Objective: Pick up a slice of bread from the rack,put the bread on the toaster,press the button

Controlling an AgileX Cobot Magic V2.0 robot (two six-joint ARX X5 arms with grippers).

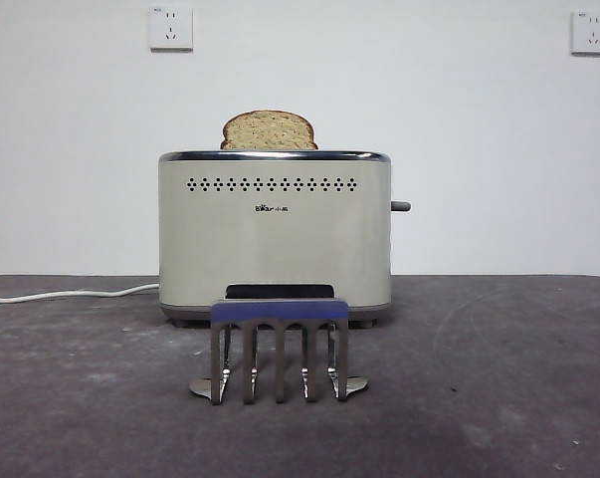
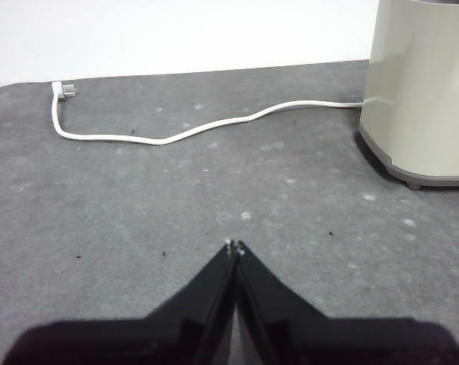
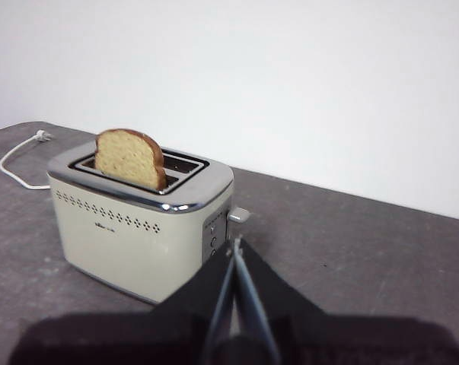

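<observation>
slice of bread [image 3: 129, 159] in toaster [image 3: 138, 228] slot, closed right gripper [image 3: 237, 245] well away from button [image 3: 238, 215]

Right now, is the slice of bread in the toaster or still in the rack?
In the toaster. The slice of bread stands upright in a slot, its domed top above the chrome rim. The rack in front holds no bread.

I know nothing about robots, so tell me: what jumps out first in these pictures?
The cream toaster stands mid-table, with a slice of bread poking up out of its slot. In front of it stands a small shiny rack with a blue top bar, holding no bread. The right gripper, shut, hovers high and well back from the toaster, while the left gripper, also shut, waits over the table near the white power cord.
</observation>
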